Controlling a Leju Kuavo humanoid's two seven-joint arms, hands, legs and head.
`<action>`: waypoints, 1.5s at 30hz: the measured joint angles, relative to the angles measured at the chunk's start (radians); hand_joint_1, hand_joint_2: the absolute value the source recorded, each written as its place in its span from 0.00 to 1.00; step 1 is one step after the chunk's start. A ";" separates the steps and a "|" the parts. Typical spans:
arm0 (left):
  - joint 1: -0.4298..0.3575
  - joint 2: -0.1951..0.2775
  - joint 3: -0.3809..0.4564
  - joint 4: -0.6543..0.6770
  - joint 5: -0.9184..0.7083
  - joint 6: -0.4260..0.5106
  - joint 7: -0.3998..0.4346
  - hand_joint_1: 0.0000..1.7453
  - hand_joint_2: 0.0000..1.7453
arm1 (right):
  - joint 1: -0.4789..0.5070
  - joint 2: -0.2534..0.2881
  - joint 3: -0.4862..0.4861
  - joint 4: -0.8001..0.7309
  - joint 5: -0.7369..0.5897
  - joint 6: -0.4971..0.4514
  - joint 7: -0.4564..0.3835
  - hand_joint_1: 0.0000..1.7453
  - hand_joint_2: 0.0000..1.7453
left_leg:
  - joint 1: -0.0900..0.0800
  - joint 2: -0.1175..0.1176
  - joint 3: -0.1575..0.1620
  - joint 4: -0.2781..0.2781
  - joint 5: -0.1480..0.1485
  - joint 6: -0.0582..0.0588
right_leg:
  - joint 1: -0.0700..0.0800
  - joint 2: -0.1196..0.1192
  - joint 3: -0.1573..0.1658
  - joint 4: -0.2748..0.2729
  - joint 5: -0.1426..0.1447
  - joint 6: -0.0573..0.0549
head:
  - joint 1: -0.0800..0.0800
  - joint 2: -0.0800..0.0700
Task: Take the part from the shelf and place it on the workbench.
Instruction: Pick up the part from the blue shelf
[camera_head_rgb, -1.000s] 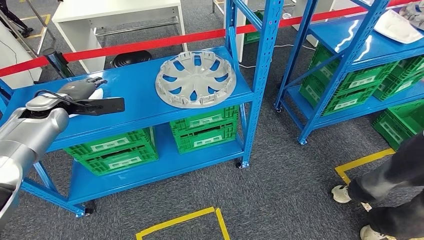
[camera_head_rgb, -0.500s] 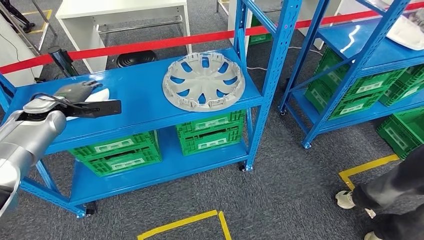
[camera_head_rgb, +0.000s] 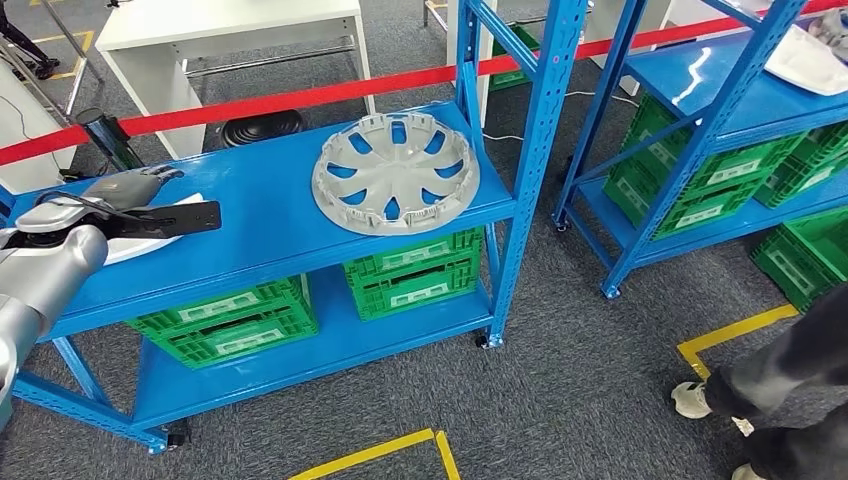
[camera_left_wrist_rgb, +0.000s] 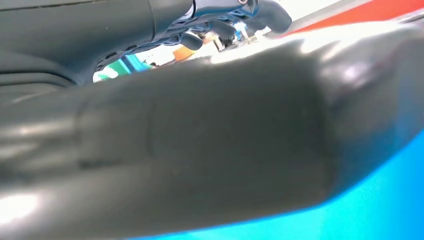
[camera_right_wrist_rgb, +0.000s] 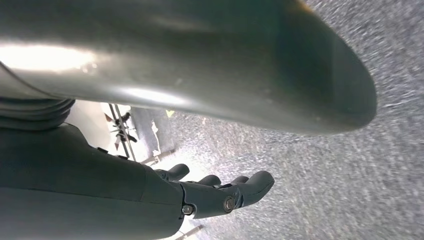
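Our left hand (camera_head_rgb: 135, 187) hovers over the blue shelf's (camera_head_rgb: 270, 215) top level, above a white part (camera_head_rgb: 150, 232) — fingers seem loosely curled, though we can't tell if they grip anything. Our right hand (camera_right_wrist_rgb: 220, 192) hangs over grey carpet, fingers apart, holding nothing. We see the silver wheel cover (camera_head_rgb: 395, 172) lying flat further right — well apart from the left hand.

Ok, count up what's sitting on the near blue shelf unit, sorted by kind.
Silver wheel cover: 1
White part: 1
Green crates: 4, in two stacks of two on the lower level
Total: 6
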 joint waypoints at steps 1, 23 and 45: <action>0.003 0.005 0.002 0.000 0.000 0.003 0.000 0.00 0.00 | -0.001 0.000 0.000 0.000 0.001 0.003 -0.001 0.00 0.00 | -0.002 -0.001 0.007 -0.013 -0.005 0.004 | 0.002 -0.001 0.000 -0.002 -0.001 0.005 | 0.000 0.000; 0.075 0.104 0.010 0.005 -0.071 -0.001 0.103 0.00 0.00 | -0.006 -0.006 0.003 0.000 0.031 0.012 -0.002 0.00 0.00 | -0.005 -0.011 0.015 -0.025 -0.010 0.024 | 0.004 -0.008 0.021 -0.031 0.002 0.023 | 0.000 0.000; 0.150 0.180 0.045 0.003 -0.087 0.023 0.072 0.00 0.00 | -0.009 0.001 0.013 0.000 0.038 0.021 -0.002 0.00 0.00 | -0.003 -0.010 0.017 -0.027 -0.010 0.024 | 0.004 -0.008 0.021 -0.030 0.000 0.020 | 0.000 0.000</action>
